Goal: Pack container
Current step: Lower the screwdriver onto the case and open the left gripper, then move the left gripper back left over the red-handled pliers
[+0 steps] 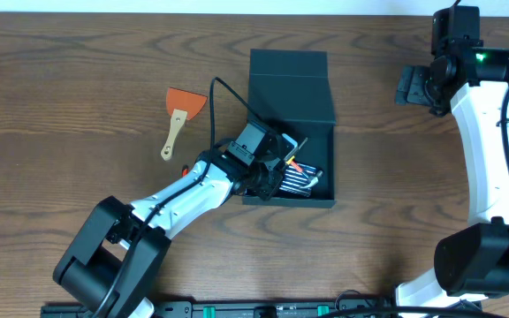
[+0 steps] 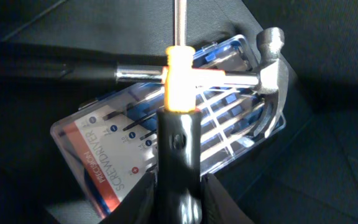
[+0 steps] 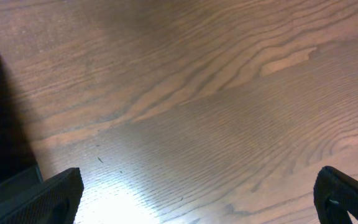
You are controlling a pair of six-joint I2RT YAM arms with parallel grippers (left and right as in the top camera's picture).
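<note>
The container [image 1: 290,66] (mid-table, lid open) already holds a hammer [image 2: 272,68] and a bit case [image 2: 104,155]. Inside it the left gripper [image 2: 180,190] straddles a screwdriver [image 2: 180,124]; I can't tell whether it's clamped. Left of the container, a scraper [image 1: 184,110] remains. The right gripper [image 3: 194,193] gapes, empty.

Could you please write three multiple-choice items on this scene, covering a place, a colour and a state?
1. Where is the orange scraper? A in the container; B on the table beside it; C in the right gripper.
2. What colour is the collar of the screwdriver at the left gripper? A blue; B orange-yellow; C green.
3. How is the right gripper? A open; B shut on the scraper; C shut on the container.
Key: B, it lies on bare wood; B, it glows orange-yellow; A, its fingers stand wide apart over bare table.
</note>
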